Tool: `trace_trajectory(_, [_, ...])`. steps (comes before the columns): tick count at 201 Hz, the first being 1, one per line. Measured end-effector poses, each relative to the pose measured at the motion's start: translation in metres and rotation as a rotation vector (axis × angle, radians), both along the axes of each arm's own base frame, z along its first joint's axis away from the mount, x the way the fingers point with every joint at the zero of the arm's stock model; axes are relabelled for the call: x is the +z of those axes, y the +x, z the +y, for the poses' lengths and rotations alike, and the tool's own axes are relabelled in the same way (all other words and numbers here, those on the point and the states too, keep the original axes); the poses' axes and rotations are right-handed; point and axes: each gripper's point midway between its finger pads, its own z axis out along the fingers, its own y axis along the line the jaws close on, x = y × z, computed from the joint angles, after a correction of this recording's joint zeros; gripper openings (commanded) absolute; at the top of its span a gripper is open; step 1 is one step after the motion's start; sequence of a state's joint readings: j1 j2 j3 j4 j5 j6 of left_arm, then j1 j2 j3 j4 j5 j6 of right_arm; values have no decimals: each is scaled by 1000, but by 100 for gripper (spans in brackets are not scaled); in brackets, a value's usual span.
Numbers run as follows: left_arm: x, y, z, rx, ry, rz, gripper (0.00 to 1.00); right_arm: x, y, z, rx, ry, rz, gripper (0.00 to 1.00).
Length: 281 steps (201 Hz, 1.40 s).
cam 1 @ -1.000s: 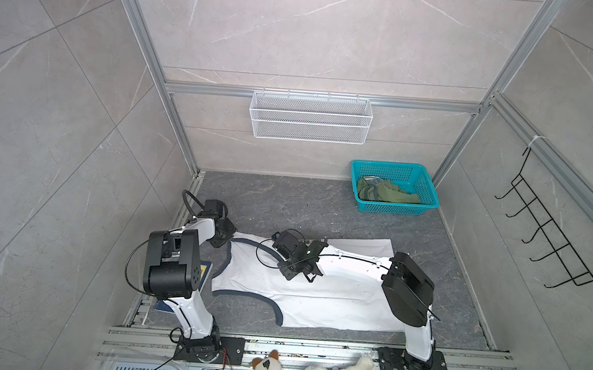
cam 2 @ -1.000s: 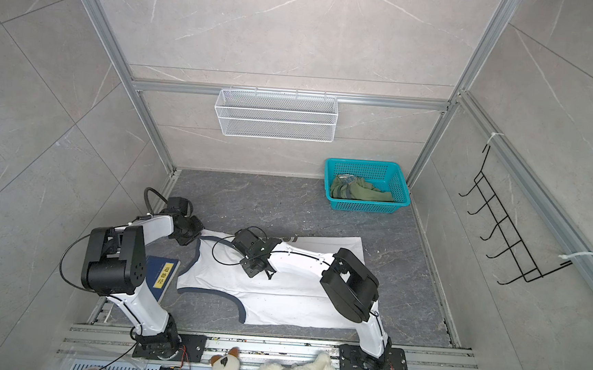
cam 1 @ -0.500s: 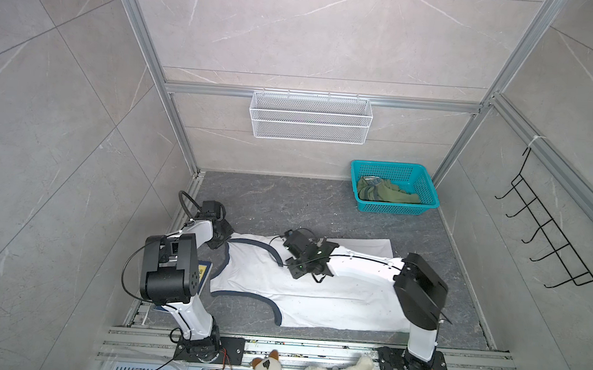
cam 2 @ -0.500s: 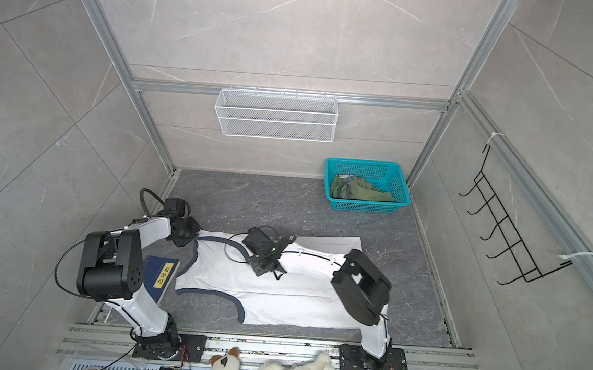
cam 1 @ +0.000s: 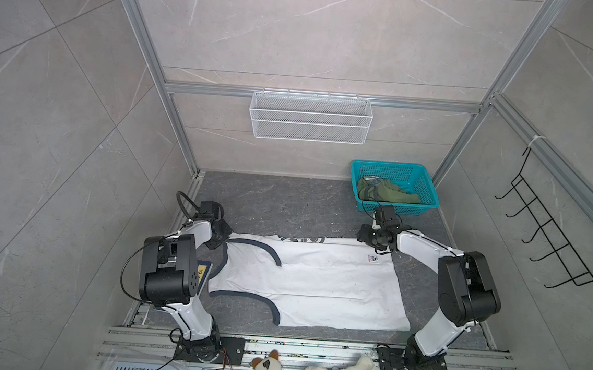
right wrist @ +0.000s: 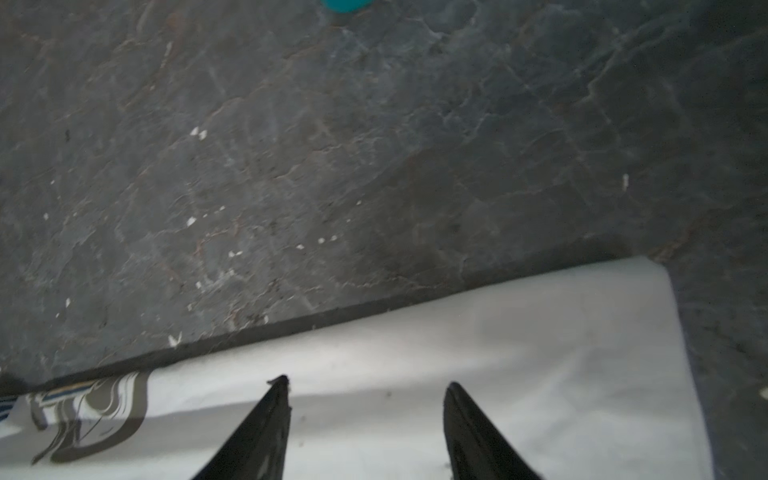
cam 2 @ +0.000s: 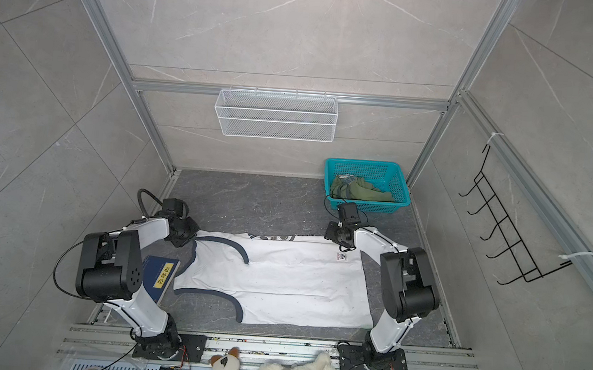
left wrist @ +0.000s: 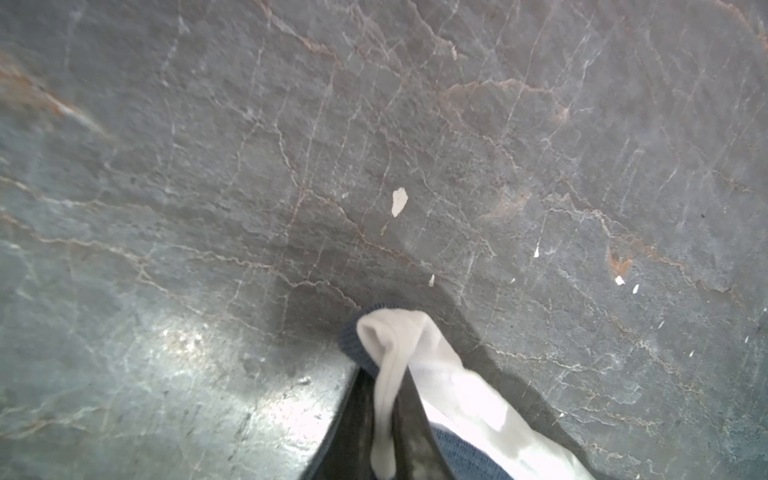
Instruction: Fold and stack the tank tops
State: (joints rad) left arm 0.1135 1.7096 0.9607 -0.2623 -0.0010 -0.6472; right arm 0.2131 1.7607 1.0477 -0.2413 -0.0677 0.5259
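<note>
While pinching a navy-edged strap [left wrist: 399, 345] of the white tank top [cam 1: 316, 283] with the left gripper [cam 1: 222, 240], held the right gripper [right wrist: 366, 382] parted over its far hem corner [right wrist: 623, 299]. Lay flat on the table [cam 1: 287, 199]; likely soft, light, floppy, best gripped at corners.

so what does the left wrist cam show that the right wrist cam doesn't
Only left wrist: the left gripper shut on a bunched bit of the top, navy trim showing. Only right wrist: the right gripper open over the top's flat edge, part of its print, a sliver of the basket. Both: the white top lying on the dark table.
</note>
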Motion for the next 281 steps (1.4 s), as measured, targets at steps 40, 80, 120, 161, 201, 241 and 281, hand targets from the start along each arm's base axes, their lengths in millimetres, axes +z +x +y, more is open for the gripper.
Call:
trace_trajectory(40, [0,1,0,-1,-2,-3,10,-20,15,-24,-131,76,49,55])
trace_trajectory(80, [2,5,-1,-6,-8,-21,9,-20,31,-42,-229,152,39,52])
trace_trajectory(120, [-8,23,-4,-19,-34,-29,8,-19,60,-49,-257,185,3,48])
trace_trajectory(161, [-4,56,-8,-40,-67,-82,8,-18,77,-50,-263,184,-18,48])
trace_trajectory(201, [6,83,-14,-63,-80,-131,20,-17,77,-50,-261,183,-21,51])
trace_trajectory(241, [16,71,-17,-56,-33,-88,45,-7,73,-49,-221,168,-40,63])
trace_trajectory(281, [88,47,-19,-53,42,-165,54,47,59,-47,-170,175,-142,68])
